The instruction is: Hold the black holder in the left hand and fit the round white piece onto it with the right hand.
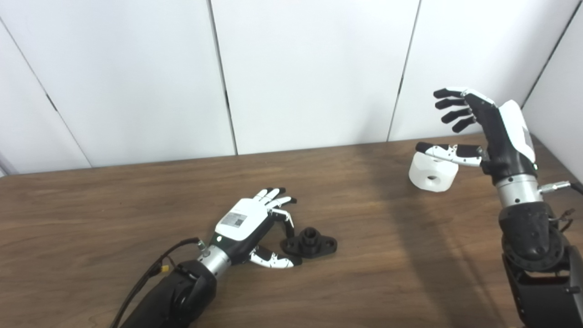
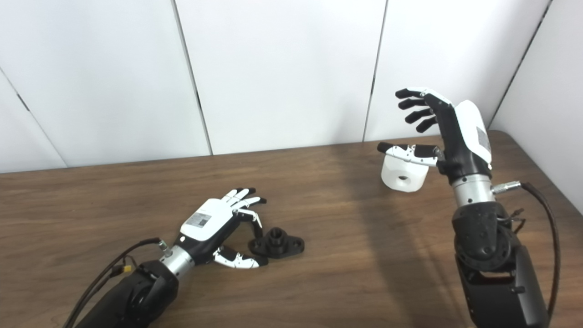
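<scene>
1. Currently, left hand [image 1: 249, 225] lies low on the wooden table [image 1: 91, 218], fingers spread and holding nothing. Its thumb reaches along the near side of the black holder [image 1: 309, 243] and its fingers curl over the far side (contact not clear from either view).

2. Black holder sits flat on the table, not lifted; short collar upright, flange ears out to the sides. That pose leaves the collar facing up, which should suit a grasp by the flange.

3. Right hand [image 2: 444, 132] is raised well off to the right, fingers splayed and empty, palm toward the round white piece [image 2: 404, 173].

4. Round white piece rests on the table near the back edge, well apart from the holder. The thumb stretches over its top; the fingers are above it and clear. A hole shows in the face turned to the cameras, likely the bore meant for the collar.

5. Judgement: both hands are staged for a grasp, neither grasp made yet.
</scene>
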Robot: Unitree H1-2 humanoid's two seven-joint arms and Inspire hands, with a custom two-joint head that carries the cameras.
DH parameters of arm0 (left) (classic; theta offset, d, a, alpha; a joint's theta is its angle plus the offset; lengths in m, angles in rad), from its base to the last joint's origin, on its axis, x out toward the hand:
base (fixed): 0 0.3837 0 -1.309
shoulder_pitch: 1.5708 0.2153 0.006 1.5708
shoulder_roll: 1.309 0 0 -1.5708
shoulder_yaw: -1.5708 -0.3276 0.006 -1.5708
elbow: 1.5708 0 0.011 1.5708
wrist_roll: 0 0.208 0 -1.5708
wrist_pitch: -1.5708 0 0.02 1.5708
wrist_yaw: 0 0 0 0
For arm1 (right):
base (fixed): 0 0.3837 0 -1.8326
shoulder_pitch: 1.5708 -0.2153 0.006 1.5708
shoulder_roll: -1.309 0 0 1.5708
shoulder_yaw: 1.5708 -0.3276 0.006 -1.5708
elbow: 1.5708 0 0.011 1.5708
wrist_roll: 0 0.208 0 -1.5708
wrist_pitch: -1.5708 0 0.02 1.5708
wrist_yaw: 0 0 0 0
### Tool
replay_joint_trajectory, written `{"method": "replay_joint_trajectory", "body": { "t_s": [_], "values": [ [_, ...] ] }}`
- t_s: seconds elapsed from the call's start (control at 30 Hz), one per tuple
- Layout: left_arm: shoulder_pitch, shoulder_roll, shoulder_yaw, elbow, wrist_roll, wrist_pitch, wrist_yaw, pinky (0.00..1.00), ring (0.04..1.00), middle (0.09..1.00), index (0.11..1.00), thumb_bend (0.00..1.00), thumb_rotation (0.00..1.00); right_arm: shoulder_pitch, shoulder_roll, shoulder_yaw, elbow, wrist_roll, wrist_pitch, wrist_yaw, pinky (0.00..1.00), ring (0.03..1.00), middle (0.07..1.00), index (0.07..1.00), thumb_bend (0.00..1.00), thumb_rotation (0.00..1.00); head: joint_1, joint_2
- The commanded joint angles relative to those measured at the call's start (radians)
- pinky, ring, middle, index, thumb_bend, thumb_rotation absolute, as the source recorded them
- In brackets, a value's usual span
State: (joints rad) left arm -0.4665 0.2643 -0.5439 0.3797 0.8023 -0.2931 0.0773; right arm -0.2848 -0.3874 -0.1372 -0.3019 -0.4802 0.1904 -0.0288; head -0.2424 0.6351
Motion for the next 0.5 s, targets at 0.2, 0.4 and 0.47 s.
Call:
{"method": "replay_joint_trajectory", "body": {
  "t_s": [0.2, 0.4, 0.47],
  "values": [
    [-0.019, -0.011, -0.032, 0.053, 0.034, 0.002, -0.030, 1.00, 0.977, 0.902, 0.582, 0.98, 0.32, -0.029, -0.020, -0.014, -0.050, -0.010, -0.001, -0.004, 0.45, 0.571, 0.670, 0.703, 0.60, 0.16, 0.000, 0.008],
    [-0.020, -0.009, -0.032, 0.070, 0.027, -0.021, -0.025, 1.00, 0.957, 0.876, 0.525, 0.95, 0.25, -0.027, -0.019, -0.018, -0.048, -0.007, -0.003, -0.005, 0.45, 0.571, 0.673, 0.706, 0.59, 0.16, 0.000, 0.013],
    [-0.019, -0.007, -0.029, 0.067, 0.016, -0.021, -0.039, 1.00, 0.958, 0.864, 0.494, 0.69, 0.14, -0.029, -0.019, -0.017, -0.050, -0.010, 0.000, -0.004, 0.45, 0.570, 0.672, 0.707, 0.59, 0.17, 0.001, 0.014]
  ]
}}
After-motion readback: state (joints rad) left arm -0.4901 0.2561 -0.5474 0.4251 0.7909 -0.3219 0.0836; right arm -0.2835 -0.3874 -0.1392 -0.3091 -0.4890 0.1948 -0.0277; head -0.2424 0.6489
